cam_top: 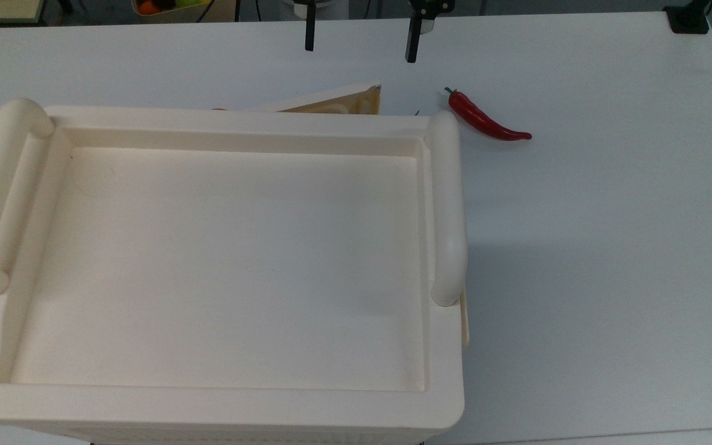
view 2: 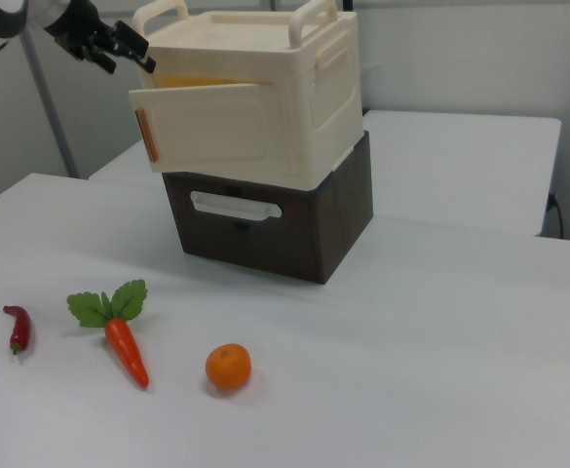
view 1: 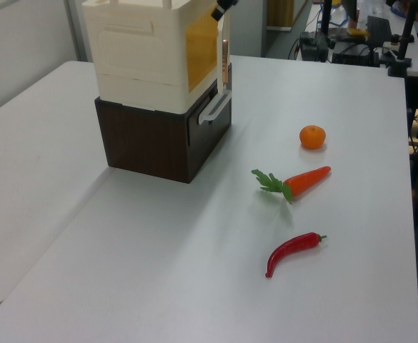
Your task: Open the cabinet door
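Observation:
The cream cabinet (view 2: pixel 294 88) sits on a dark brown drawer unit (view 2: pixel 285 219). Its cabinet door (view 2: pixel 207 125) stands ajar, hinged on the right view's right, and the orange inside (view 1: pixel 201 44) shows behind it. In the top view the cabinet door (cam_top: pixel 331 102) angles out from the cabinet's far edge. My gripper (cam_top: pixel 361 40) is open and holds nothing, with its two fingers set wide apart. It is off the door, beyond the door's free edge. In the right view the gripper (view 2: pixel 127 57) hangs up and to the left of the door's free edge.
A red chili (cam_top: pixel 486 120) lies on the white table (cam_top: pixel 609 216) near the cabinet's corner. A carrot (view 2: pixel 119 336) and a small orange fruit (view 2: pixel 228 367) lie in front of the drawer unit. The cabinet's top tray (cam_top: pixel 220 259) has tube handles (cam_top: pixel 449 210) on both sides.

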Motion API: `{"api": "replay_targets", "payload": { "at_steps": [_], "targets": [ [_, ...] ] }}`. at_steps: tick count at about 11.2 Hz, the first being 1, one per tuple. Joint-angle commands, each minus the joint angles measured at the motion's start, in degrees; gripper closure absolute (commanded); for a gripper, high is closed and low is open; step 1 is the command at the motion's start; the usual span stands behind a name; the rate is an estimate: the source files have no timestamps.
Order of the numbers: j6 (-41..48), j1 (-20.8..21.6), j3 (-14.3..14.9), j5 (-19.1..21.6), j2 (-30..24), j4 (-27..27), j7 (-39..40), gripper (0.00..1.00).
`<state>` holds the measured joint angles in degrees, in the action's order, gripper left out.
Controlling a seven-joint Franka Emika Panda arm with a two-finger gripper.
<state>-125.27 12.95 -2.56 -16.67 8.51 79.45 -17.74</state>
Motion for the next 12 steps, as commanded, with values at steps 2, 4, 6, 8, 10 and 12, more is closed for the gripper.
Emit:
{"api": "replay_targets", "payload": {
  "at_steps": [2, 4, 6, 8, 10, 12],
  "targets": [
    [-8.3, 0.6, 0.4, -0.4, 4.8, -0.4, -0.8, 0.0],
    [-7.2, 0.3, 0.4, -0.2, 3.9, 1.5, -0.6, 0.0],
    [-1.9, 0.1, 0.8, -0.4, 2.3, 2.9, -0.3, 0.0],
    [4.5, -0.1, 1.3, -0.4, 0.8, 2.6, 0.0, 0.0],
    [12.6, -1.7, 1.3, 0.2, -0.4, 2.5, 3.0, 0.0],
    [17.6, -1.9, 1.4, 0.7, -1.0, 2.5, 5.2, 0.0]
  ]
}}
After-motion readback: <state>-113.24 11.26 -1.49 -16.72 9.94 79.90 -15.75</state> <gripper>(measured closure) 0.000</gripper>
